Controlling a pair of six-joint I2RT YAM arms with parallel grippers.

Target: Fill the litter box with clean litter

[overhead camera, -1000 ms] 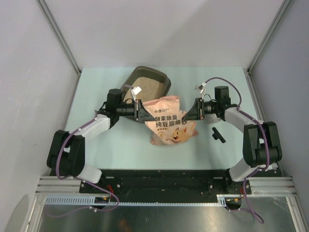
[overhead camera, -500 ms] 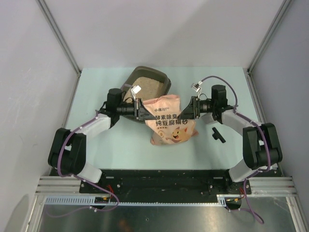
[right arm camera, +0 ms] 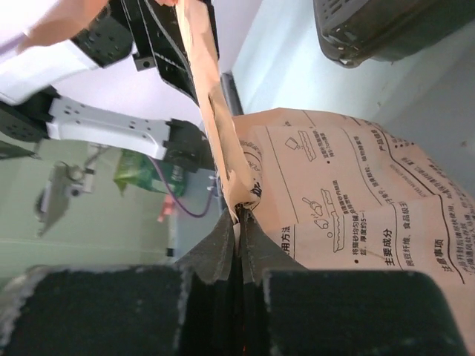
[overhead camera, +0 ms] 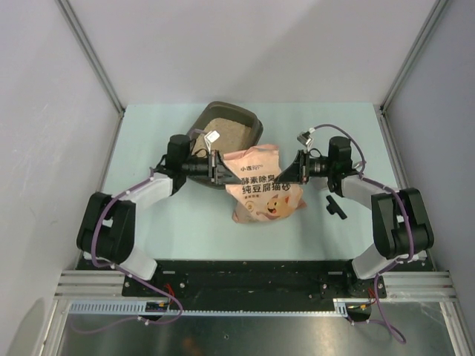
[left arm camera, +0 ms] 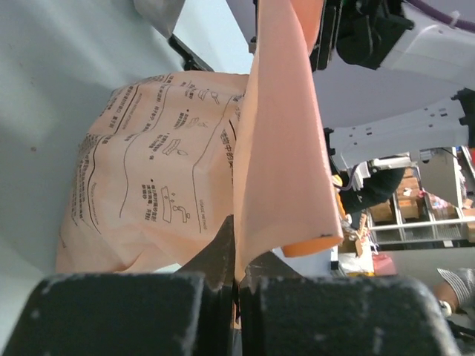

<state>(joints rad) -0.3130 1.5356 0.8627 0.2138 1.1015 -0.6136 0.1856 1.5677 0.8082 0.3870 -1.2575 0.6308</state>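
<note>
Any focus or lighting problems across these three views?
Top external: even light, soft shadows, sharp throughout, bag print readable. Left wrist: left claw near the lens is dark and soft; bag text crisp. Right wrist: right claw likewise dark, room behind blurred.

Two matching arms: left arm (overhead camera: 152, 191), right arm (overhead camera: 358, 190). White forearm shells between bulky black joint housings. Purple cable (overhead camera: 92, 231) routed along each, arching free near wrist. Small white connector tag (overhead camera: 211, 136) above each wrist. Black throughout: left gripper (overhead camera: 223, 172), right gripper (overhead camera: 281, 176); jaws matte, grainy, flecked pale in wrist views. Black base plate (overhead camera: 245, 273) under shoulders.
</note>
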